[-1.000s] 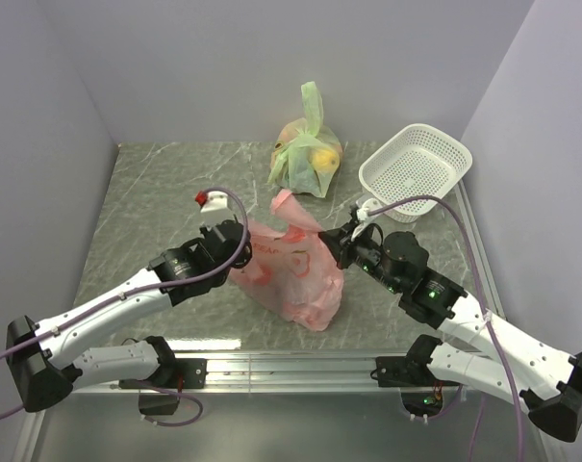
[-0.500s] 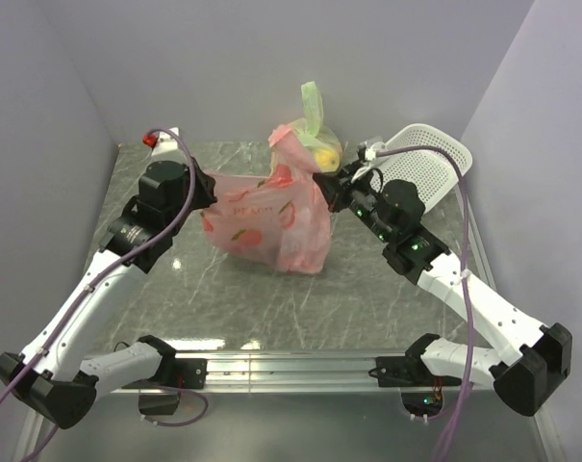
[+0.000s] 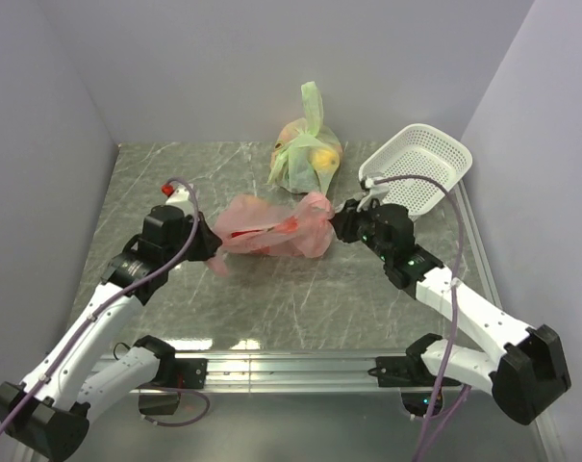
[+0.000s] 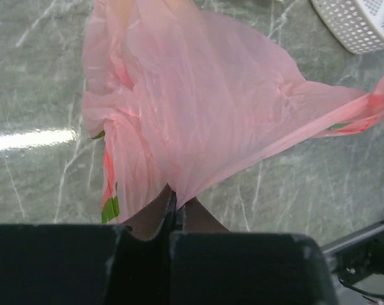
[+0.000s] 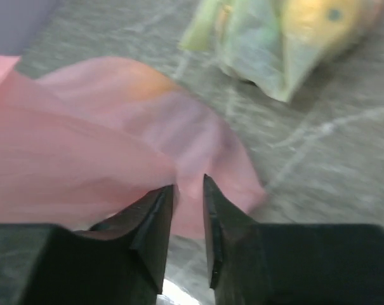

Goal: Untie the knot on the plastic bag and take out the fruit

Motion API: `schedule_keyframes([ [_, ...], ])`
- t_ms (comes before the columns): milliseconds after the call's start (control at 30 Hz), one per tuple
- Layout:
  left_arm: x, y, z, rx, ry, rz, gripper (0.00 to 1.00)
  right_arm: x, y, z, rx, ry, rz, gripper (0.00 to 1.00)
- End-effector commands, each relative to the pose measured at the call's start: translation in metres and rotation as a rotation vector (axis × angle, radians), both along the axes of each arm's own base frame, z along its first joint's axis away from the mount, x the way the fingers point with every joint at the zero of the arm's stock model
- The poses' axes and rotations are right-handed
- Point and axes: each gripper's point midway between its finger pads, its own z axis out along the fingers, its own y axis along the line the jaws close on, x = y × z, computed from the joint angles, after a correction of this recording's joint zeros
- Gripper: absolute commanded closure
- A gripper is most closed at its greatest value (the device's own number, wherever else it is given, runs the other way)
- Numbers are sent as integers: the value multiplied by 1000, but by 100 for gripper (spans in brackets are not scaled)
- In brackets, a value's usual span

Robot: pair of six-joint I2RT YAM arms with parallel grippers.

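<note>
Left hand (image 3: 207, 253) is pinched shut on a fold of the plastic bag (image 3: 271, 227), and right hand (image 3: 339, 225) is closed to a narrow slit on the bag's opposite end. If the two pull further apart, the thin film could tear or slip from one pinch. Any fruit inside could then roll toward an edge of the surface (image 3: 300, 289). The bag spans between both hands near the surface's middle, pink, crinkly and translucent, with red print. I cannot make out the knot.

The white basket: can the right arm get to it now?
Probably not yet: the right end effector is slightly open at the plastic bag, stretched to the left end effector. Nothing lies between it and the white basket, though.
</note>
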Motion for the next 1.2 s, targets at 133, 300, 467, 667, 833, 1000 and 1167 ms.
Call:
schedule_keyframes([
  [133, -12, -19, 37, -180, -43, -71, 99, -46, -6, 60, -76, -126, -33, 46],
  [300, -9, -24, 51, -212, -61, -75, 99, -80, 23, 103, -18, -137, -30, 42],
  [467, -11, -27, 54, -238, -62, -83, 99, -103, 54, 114, 88, -97, -86, 34],
  [667, -16, -26, 60, -262, -76, -71, 99, -107, 86, 89, 325, 38, -119, 24],
  [833, -18, -26, 62, -282, -78, -65, 100, -94, 86, 73, 507, 111, -246, 24],
  [1000, -21, -26, 58, -297, -70, -64, 100, -77, 93, 67, 560, 153, -308, 24],
  [1167, -22, -27, 52, -302, -60, -62, 99, -54, 94, 35, 578, 234, -383, 33],
])
